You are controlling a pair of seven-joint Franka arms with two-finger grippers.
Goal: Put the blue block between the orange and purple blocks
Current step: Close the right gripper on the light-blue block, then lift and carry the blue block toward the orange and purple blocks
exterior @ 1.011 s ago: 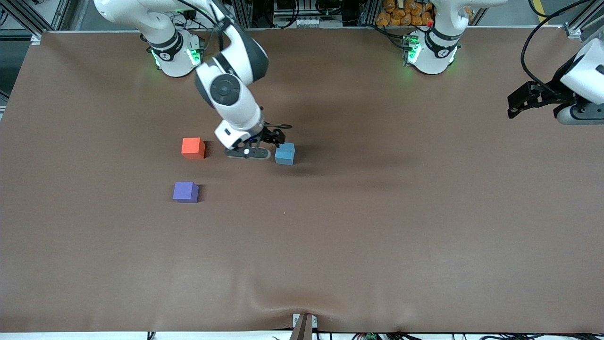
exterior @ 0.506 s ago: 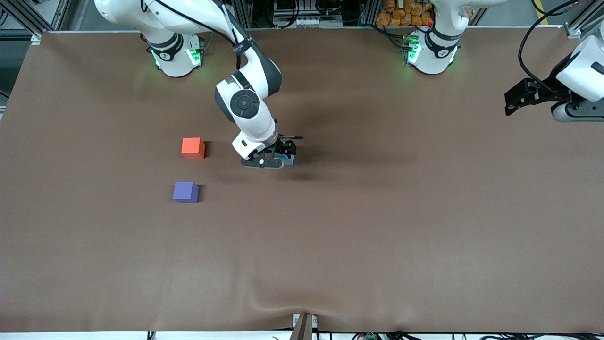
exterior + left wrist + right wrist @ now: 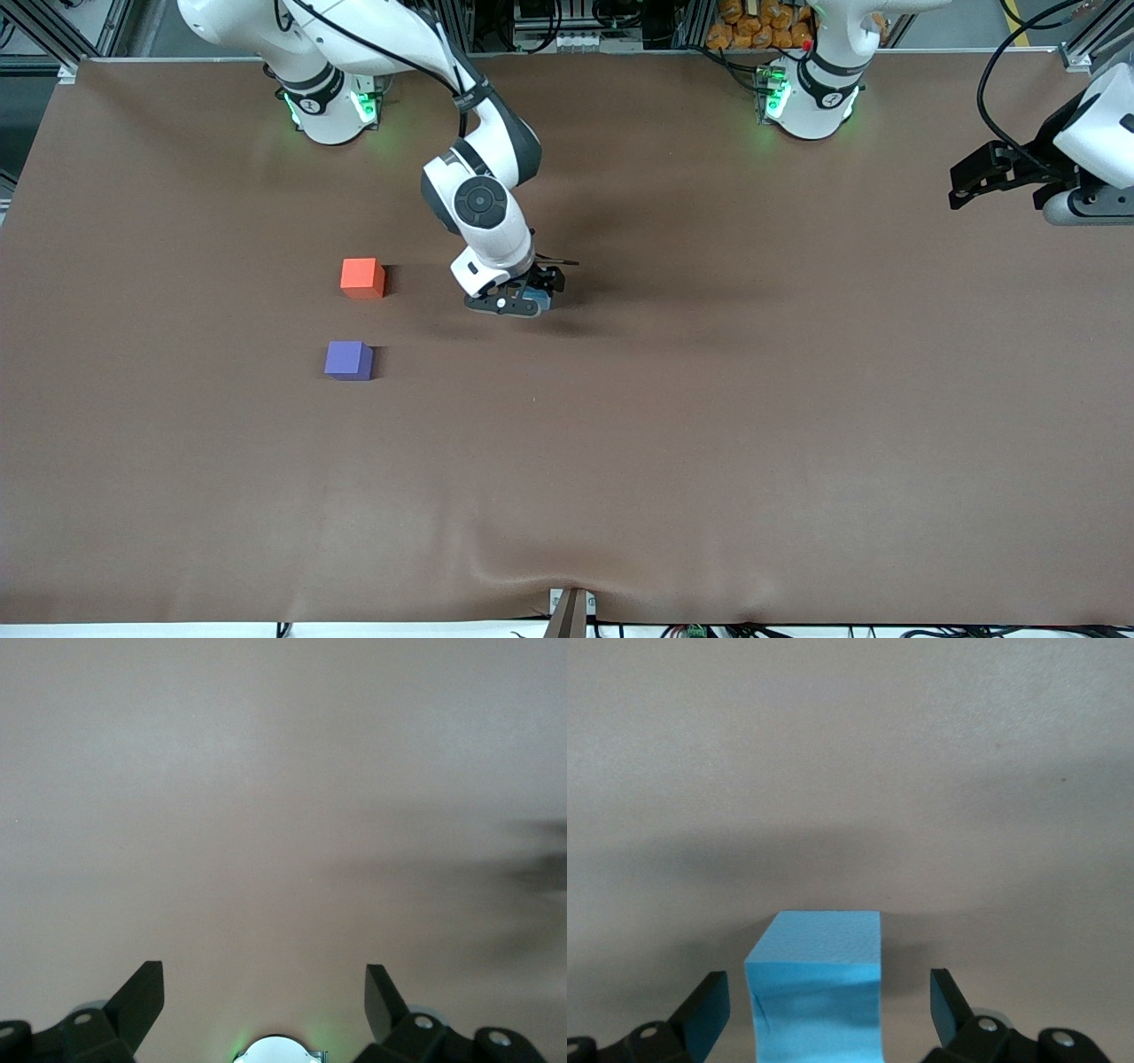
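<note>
The blue block [image 3: 541, 299] sits on the brown table, mostly hidden under my right gripper [image 3: 521, 298]. In the right wrist view the blue block [image 3: 819, 983] stands between the open fingers of my right gripper [image 3: 828, 992], with a gap on each side. The orange block [image 3: 362, 276] lies toward the right arm's end of the table. The purple block [image 3: 348, 360] lies nearer the front camera than the orange one, with a gap between them. My left gripper [image 3: 961, 188] waits in the air at the left arm's end, open and empty, and it also shows in the left wrist view [image 3: 264, 988].
The brown mat [image 3: 673, 425] covers the whole table. The two arm bases stand along its farthest edge. A small bracket [image 3: 570, 611] sits at the edge nearest the front camera.
My right gripper has moved toward the left arm's end and come down over the blue block, which now stands between its open fingers. The left arm has barely shifted.
</note>
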